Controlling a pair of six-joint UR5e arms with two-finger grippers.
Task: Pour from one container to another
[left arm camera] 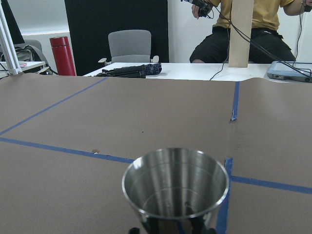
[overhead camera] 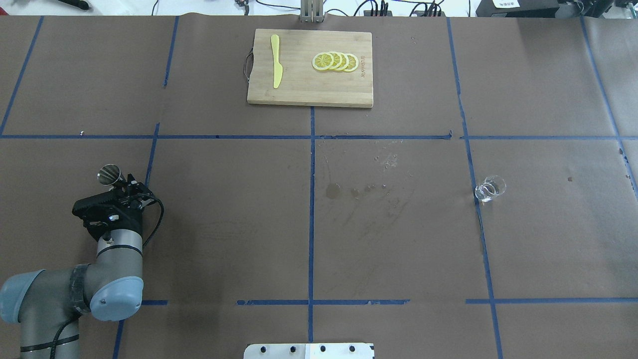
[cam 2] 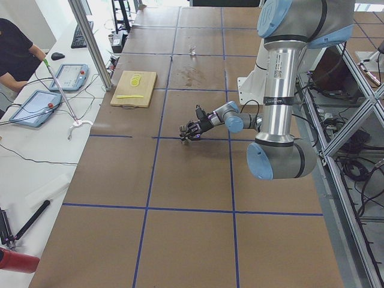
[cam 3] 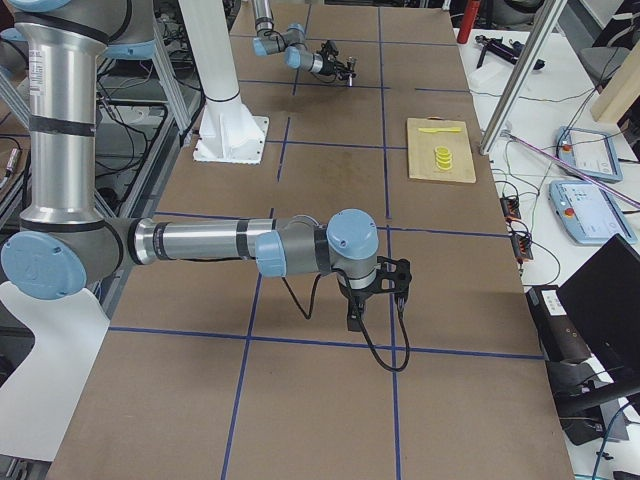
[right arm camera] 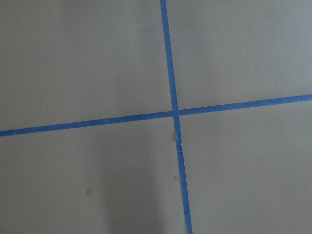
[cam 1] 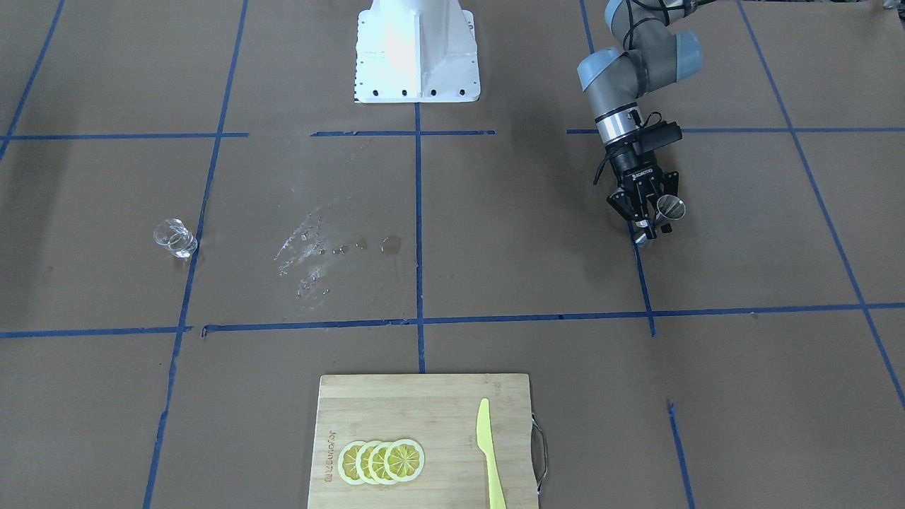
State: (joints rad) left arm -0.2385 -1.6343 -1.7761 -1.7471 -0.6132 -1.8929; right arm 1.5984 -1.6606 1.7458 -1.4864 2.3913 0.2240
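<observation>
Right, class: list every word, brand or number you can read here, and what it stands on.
"ROBOTIQ": small white print on the left pincer, which is closing on the steel jigger; only just legible.
Burnt-in brand on the cutting board: too blurred to read.
Sticker on the upright tube of the left arm: too small to read.
No other text is legible.

A grey office chair (left arm camera: pixel 129 45) stands before a black panel (left arm camera: pixel 97 24), behind a white bench (left arm camera: pixel 195 71).
</observation>
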